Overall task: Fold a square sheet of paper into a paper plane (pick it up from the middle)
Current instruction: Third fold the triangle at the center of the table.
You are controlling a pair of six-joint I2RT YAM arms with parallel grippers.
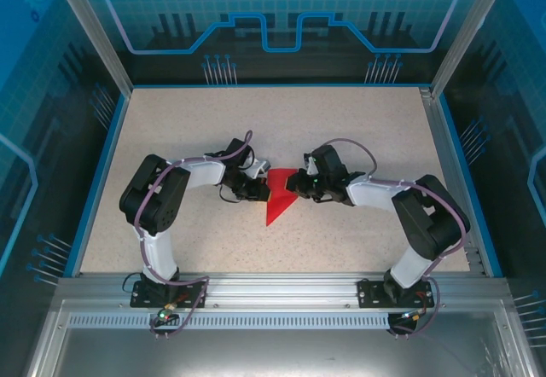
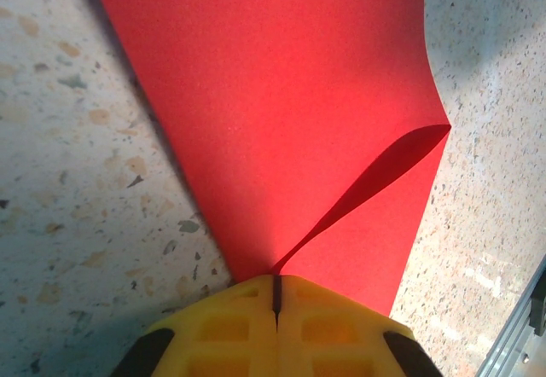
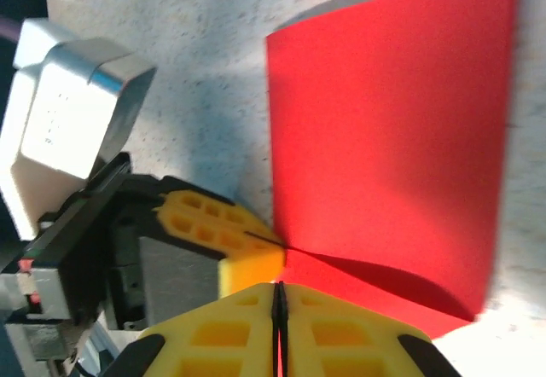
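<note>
A thin, bright red sheet of paper (image 1: 279, 200), creased into a triangle, sits mid-surface on the speckled beige tabletop (image 1: 367, 130). Its long axis runs far-to-near, the sharp tip aimed at the near edge. The left gripper, yellow jaws pressed together, pinches it; the right gripper hovers above it.

Overhead: bright, even light from above. Arms throw soft, short shadows on the speckled beige tabletop (image 1: 196, 130). Sharp throughout; side panels dimmer.
Left wrist: bright red square sheet of paper (image 2: 281, 95) crisp, dark shadow band along its left edge. Yellow left tool (image 2: 275, 281) soft, close to lens.
Right wrist: hazy overall; glare on glossy white-and-silver box (image 3: 72, 113).
</note>
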